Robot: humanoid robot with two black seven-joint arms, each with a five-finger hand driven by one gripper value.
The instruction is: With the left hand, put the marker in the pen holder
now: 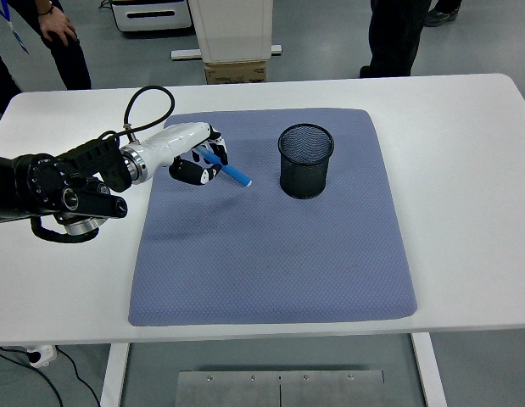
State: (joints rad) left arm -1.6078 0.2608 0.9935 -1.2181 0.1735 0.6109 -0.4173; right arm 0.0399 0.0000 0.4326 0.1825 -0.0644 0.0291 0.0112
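Observation:
My left hand point(201, 161) comes in from the left edge and hovers over the upper left part of the blue-grey mat point(270, 254). Its fingers are curled around a blue marker point(232, 173), which sticks out to the right and slopes down, its tip off the mat. The black mesh pen holder point(306, 159) stands upright on the mat to the right of the marker tip, a short gap away. The holder's inside looks dark. My right arm is out of view.
The mat lies on a white table point(466, 170). A black cable point(143, 106) loops above my left wrist. People stand beyond the far edge, at the top left point(50, 34) and top right point(398, 34). A white cabinet base and a cardboard box point(235, 71) are behind the table.

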